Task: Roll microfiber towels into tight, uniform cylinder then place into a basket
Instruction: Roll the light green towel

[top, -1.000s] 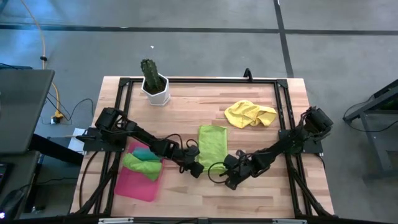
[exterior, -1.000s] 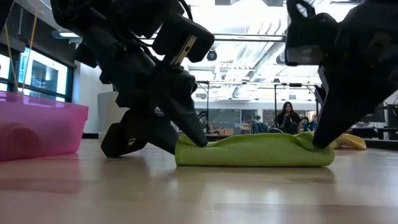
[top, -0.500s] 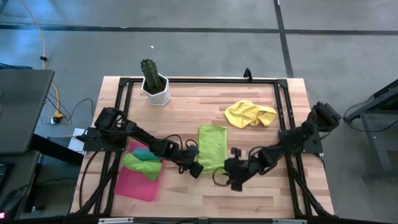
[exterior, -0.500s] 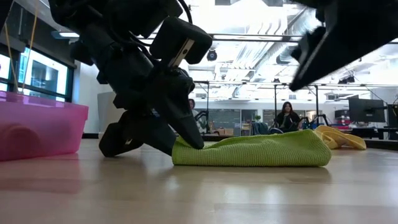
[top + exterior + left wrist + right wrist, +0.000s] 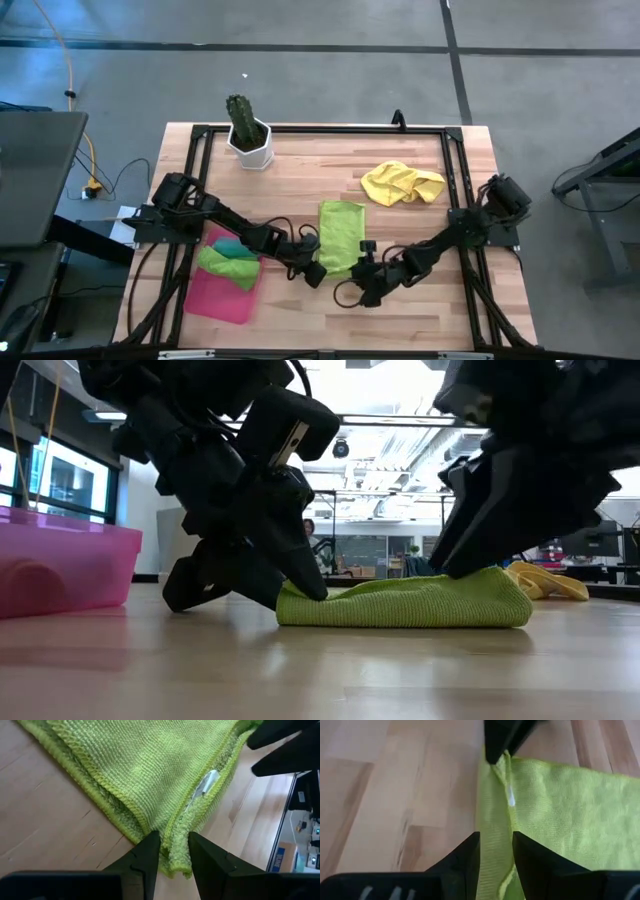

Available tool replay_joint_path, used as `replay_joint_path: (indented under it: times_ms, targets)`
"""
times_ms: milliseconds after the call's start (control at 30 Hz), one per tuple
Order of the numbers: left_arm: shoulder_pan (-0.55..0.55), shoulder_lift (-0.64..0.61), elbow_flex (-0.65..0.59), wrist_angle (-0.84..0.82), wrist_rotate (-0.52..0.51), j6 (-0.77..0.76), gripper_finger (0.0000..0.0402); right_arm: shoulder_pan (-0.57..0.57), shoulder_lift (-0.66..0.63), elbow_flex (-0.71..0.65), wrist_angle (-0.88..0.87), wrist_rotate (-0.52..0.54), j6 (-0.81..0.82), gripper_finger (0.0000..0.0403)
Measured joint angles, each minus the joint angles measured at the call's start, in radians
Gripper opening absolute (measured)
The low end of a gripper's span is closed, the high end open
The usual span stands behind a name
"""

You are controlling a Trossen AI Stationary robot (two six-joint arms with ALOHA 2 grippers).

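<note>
**At the near edge of the lime towel, only the left gripper pinches**

Between the fingers of the left gripper (image 5: 174,851) sits a fold of the lime towel (image 5: 340,236). The fingers are a little apart, with the towel's corner squeezed between them. The right gripper (image 5: 496,851) has its fingers a little apart too, and the towel's edge runs between them. It is at the edge, but it is not squeezing yet.

The lime towel lies flat and folded on the table (image 5: 420,300), in the middle near the front. The two grippers are close together at its near end.

The yellow towel (image 5: 402,183) lies crumpled farther back on the right. The basket (image 5: 222,298) is at the front left with a green towel (image 5: 228,262) and a teal towel (image 5: 230,243) in it.

The step looks like the start of rolling the lime towel. Next, the left gripper should let go and move off the towel.

Half a second ago the right gripper was lifted off the towel. Now it is down on the edge. The left gripper has not moved.
</note>
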Motion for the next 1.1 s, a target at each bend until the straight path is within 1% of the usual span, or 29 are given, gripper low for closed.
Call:
replay_joint_path:
  times_ms: [200, 400, 600, 700, 767, 933, 1100]
  targets:
    - [0.0, 0.0, 0.001, -0.001, 0.0, -0.003, 0.01, -0.011, 0.023, 0.0, -0.045, -0.087, 0.067, 0.0108]
    - [0.0, 0.0, 0.001, 0.0, 0.0, 0.001, 0.01, -0.012, 0.023, 0.0, -0.104, -0.096, 0.122, 0.0108]
    - [0.002, 0.002, -0.002, 0.06, 0.03, 0.105, 0.01, -0.012, 0.023, 0.0, -0.129, -0.105, 0.159, 0.0108]
    - [0.0, -0.016, -0.005, 0.076, 0.066, 0.211, 0.01, -0.012, 0.024, 0.0, -0.128, -0.107, 0.175, 0.0108]
    - [0.003, -0.037, -0.004, 0.076, 0.067, 0.309, 0.01, -0.012, 0.024, 0.0, -0.128, -0.108, 0.177, 0.0108]
    - [-0.004, -0.146, -0.001, 0.064, 0.063, 0.604, 0.01, -0.012, 0.024, 0.0, -0.129, -0.108, 0.176, 0.0108]
    - [-0.04, -0.212, 0.001, 0.017, 0.001, 0.877, 0.01, -0.012, 0.024, -0.001, -0.128, -0.108, 0.177, 0.0108]
